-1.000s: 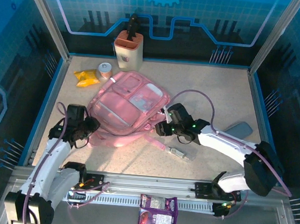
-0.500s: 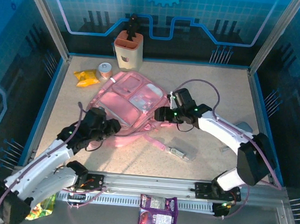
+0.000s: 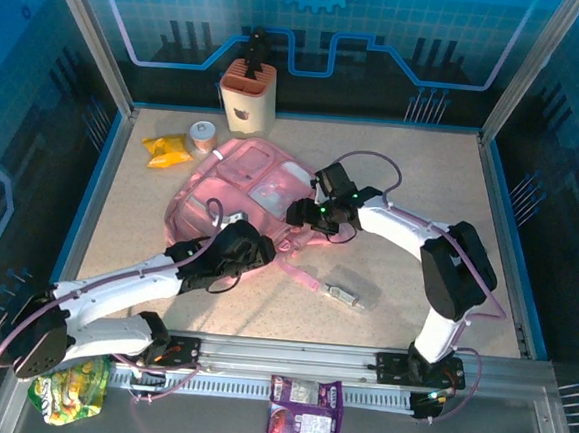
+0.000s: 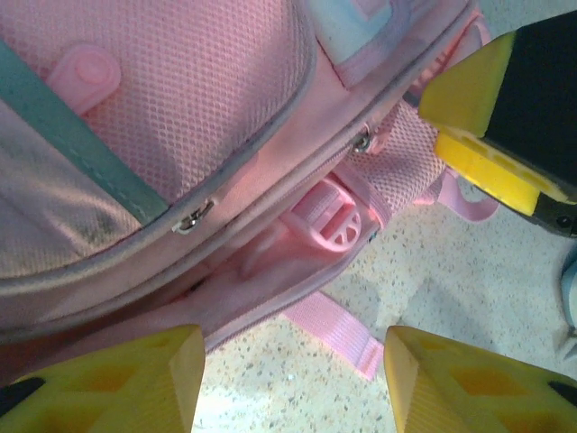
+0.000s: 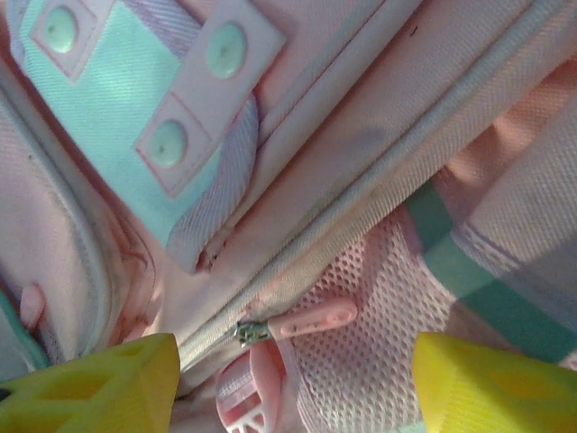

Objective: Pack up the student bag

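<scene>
Since nothing can go in while the zip looks shut, I think my job right now is to get the student bag point(image 3: 242, 188) open. It lies flat in the middle of the table, a bit to the left, with its front pockets facing up.

To do this well, I would pinch the little pink zip pull point(image 5: 311, 320) with the right claw point(image 5: 293, 388). I would hold the cloth beside it with the left claw point(image 4: 288, 383), so the bag does not slide when I tug. I should pull along the zip line, not up.

Both claws are at the near right side of the bag, close together. The left claw is spread wide with nothing in it. The bag's edge and a pink buckle point(image 4: 329, 221) sit just past its tips. The right claw is spread too and holds nothing. The pink mesh and the zip pull lie just ahead of its tips.

Farther out, a yellow snack packet point(image 3: 166, 150) and a small round tub point(image 3: 204, 135) lie by the bag's far left corner, well apart from both claws.
</scene>
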`<state>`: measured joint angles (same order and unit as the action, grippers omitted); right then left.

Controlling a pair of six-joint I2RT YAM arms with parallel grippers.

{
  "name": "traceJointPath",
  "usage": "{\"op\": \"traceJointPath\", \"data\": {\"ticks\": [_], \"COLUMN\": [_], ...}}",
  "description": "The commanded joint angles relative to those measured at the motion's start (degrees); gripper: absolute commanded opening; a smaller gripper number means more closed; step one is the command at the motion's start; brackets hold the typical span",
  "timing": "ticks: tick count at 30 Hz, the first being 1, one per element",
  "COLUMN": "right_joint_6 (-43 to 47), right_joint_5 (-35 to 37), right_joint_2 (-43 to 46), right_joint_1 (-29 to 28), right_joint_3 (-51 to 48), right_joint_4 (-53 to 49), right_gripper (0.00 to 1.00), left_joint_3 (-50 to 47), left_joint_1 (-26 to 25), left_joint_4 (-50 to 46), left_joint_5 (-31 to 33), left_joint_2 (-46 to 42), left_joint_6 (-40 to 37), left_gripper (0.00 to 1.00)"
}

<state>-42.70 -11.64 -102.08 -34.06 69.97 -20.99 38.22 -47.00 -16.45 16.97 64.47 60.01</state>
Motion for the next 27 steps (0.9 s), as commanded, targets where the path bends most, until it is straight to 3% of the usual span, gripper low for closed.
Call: {"op": "traceJointPath", "data": {"ticks": [1,7,10,16,27], "right_joint_6": [-1.21,-1.83,-2.73,-5.37,-8.22], "right_joint_5": [-0.65,1.86,0.35,5.75,4.75], "right_joint_2": [-1.87,-3.38,-3.06,-2.36,-9.49], "right_joint_1": [0.51,0.65,0.78,-0.17,0.58], "right_joint_3": [1.83,1.05,1.49,3.82,7.57], "right_joint_4": [0.21,1.81,3.31,0.47,1.22], "right_gripper": [0.68,0.63,0.53,0.53,0.45], "left_joint_3": [0.88,-0.47,-2.16,-3.92,-3.76], "left_joint_1": [-0.30,-0.30,-0.27,0.25,1.03], "left_joint_4": [3.37,2.45,2.99,2.68,-0.78], "left_joint_5": [3.41,6.58,7.55,7.55,6.43], "left_joint_2": [1.47,3.55,3.67,4.04,4.58], "left_joint_6": [1.76,3.55,4.45,5.50,7.14], "left_gripper": [0.56,0.58,0.58,0.58,0.58]}}
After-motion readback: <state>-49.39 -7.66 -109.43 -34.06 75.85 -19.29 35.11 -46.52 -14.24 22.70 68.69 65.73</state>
